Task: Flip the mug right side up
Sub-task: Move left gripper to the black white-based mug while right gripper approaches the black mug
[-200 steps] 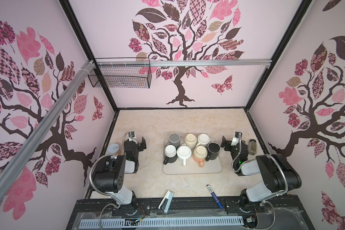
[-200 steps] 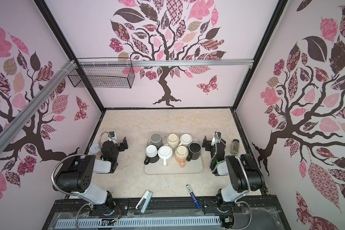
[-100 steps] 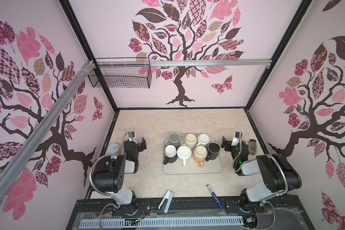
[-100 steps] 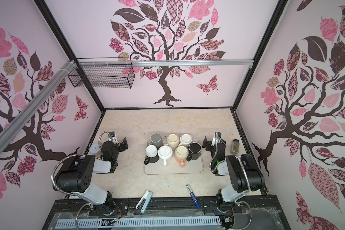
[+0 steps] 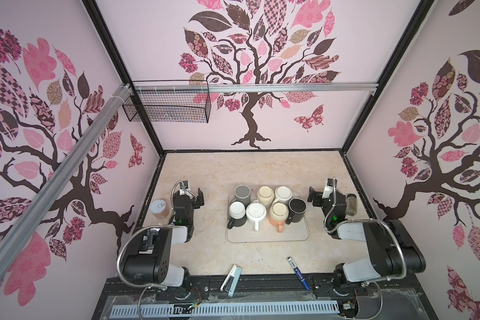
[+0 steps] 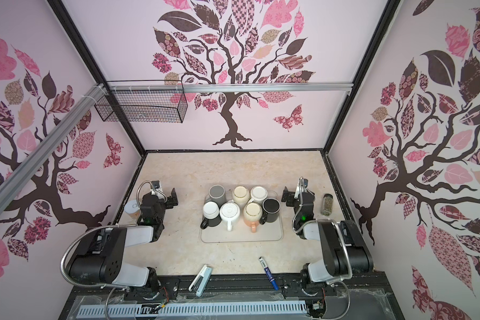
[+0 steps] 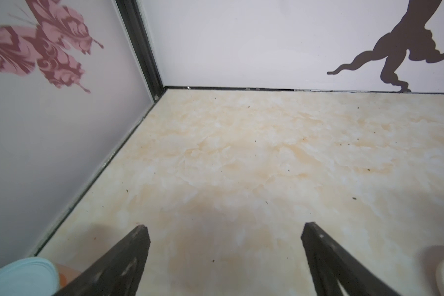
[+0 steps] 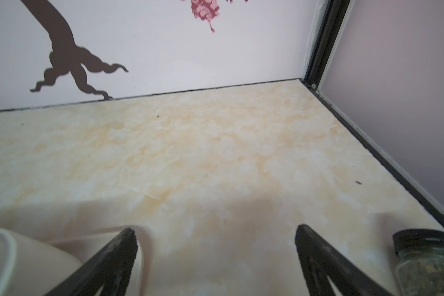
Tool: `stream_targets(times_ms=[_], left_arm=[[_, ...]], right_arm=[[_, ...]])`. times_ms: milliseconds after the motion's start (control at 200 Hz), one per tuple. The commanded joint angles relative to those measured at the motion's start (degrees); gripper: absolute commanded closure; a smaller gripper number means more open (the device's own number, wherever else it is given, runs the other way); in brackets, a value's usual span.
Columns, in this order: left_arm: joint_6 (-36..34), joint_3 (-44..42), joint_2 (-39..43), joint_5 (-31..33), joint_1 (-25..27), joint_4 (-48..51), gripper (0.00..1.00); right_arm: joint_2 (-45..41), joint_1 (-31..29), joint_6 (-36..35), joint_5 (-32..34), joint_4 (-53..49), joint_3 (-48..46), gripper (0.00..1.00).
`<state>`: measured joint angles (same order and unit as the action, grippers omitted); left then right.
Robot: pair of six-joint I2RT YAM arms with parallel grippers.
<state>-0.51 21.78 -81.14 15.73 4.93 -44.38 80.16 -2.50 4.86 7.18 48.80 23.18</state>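
Note:
Several mugs stand bunched on a pale tray (image 5: 266,235) (image 6: 241,235) mid-table in both top views. Among them are a grey mug (image 5: 242,192), a white mug (image 5: 257,213), a peach mug (image 5: 277,213) and a black mug (image 5: 297,207). Most show their bases upward. My left gripper (image 5: 187,194) (image 7: 224,225) rests low over bare table left of the tray, open and empty. My right gripper (image 5: 326,194) (image 8: 215,228) sits right of the tray, also open and empty. One white mug (image 8: 23,258) shows beside its finger.
A canister with a pale blue lid (image 5: 160,207) (image 7: 21,276) stands beside the left arm. A spice jar (image 5: 351,205) (image 8: 426,261) stands by the right wall. A stapler (image 5: 230,278) and a blue marker (image 5: 297,273) lie near the front edge. A wire basket (image 5: 166,104) hangs high at back left.

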Motion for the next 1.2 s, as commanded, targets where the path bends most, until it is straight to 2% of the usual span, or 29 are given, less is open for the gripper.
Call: stream_targets(times_ms=[0,80,115,175,215,275,335,390,445,505,625,700,770,935,1050,1140,1195], left_arm=[[2.59,5.28,7.25,8.96,2.50,10.78,0.04],[4.96,5.53,13.97,1.62,2.99,17.04,0.04],[6.71,4.66,17.03,-1.20,4.08,18.36,0.04],[9.14,3.23,22.19,-0.88,8.96,20.49,0.04],[8.17,3.57,24.93,3.87,14.58,23.66,0.04],[5.52,5.48,27.45,17.59,24.60,29.69,0.04],[1.49,5.84,28.71,29.63,34.67,30.21,0.04],[-1.67,6.16,29.84,32.50,40.70,31.22,0.04],[1.61,7.59,32.15,34.32,44.02,37.36,0.04],[9.86,9.26,35.21,31.77,44.59,45.92,0.04],[21.33,11.24,42.08,24.44,44.38,58.37,0.04],[21.68,14.10,42.56,16.30,44.41,65.95,0.04],[21.13,15.16,41.95,8.66,44.55,68.29,0.04],[26.79,25.12,33.13,3.20,43.76,83.26,0.04],[27.77,25.04,31.97,2.54,43.76,81.69,0.10],[26.77,23.75,29.43,1.68,43.52,78.45,0.26],[26.45,23.36,27.33,0.43,43.50,76.80,0.29]], right_arm=[[-9.41,0.83,8.20,0.41,-15.51,6.91,0.00],[-12.99,0.80,10.96,-0.57,-24.19,10.32,0.00],[-14.56,0.27,12.88,1.88,-25.59,10.42,0.00],[-17.19,-0.68,16.31,5.75,-29.23,10.93,0.00],[-18.83,-1.08,17.86,6.82,-33.29,12.28,0.00],[-20.31,-1.80,20.64,7.48,-40.19,14.78,0.02],[-20.57,-2.90,22.51,5.56,-45.09,16.57,0.03],[-20.03,-5.31,22.61,4.08,-48.98,18.32,0.03],[-19.24,-8.69,22.00,4.36,-53.05,19.99,0.02],[-19.14,-12.58,21.43,5.11,-55.53,20.55,0.01],[-20.03,-20.40,20.74,7.41,-58.32,20.13,0.01],[-20.22,-25.59,20.39,8.98,-59.94,20.07,0.01],[-20.31,-29.45,20.45,9.43,-61.58,20.02,0.02],[-22.98,-34.86,22.46,7.95,-64.21,18.43,0.07],[-26.07,-35.17,23.30,4.50,-65.61,17.28,0.15],[-26.59,-35.20,23.39,2.44,-66.17,16.52,0.19],[-26.14,-35.20,23.07,1.51,-66.61,16.40,0.20]])
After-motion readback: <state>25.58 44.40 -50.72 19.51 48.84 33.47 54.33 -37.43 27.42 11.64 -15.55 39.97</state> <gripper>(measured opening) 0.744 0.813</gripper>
